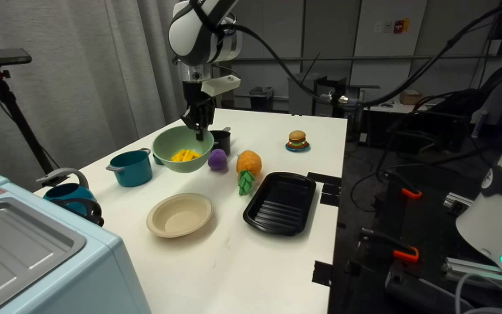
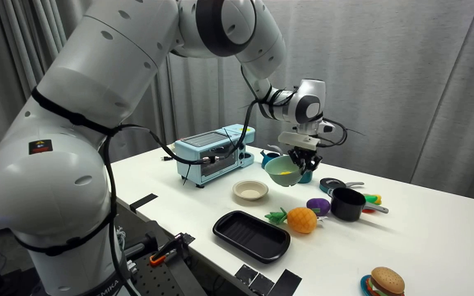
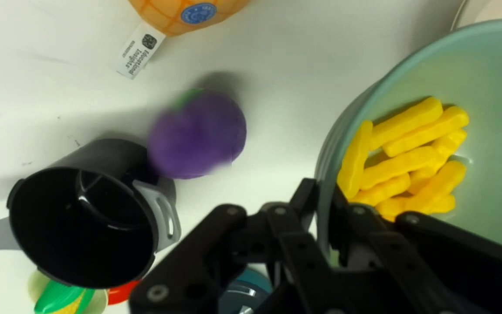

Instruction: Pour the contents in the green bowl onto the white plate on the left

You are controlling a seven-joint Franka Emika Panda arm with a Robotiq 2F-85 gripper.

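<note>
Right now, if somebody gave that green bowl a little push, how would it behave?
The green bowl would probably tilt, since the gripper pinches it at only one side of its rim. The yellow pieces are just heaped inside, so they'd likely slide. The bowl seems stiff, not floppy: its rim looks smoothly round despite the grip.

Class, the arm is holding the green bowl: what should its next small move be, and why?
Probably a sideways carry to bring the green bowl over the plate before pouring: in an exterior view the plate lies mostly to one side of the green bowl, not beneath it. The fingers pinch its rim, the yellow pieces lie inside, and it hangs above the table.
</note>
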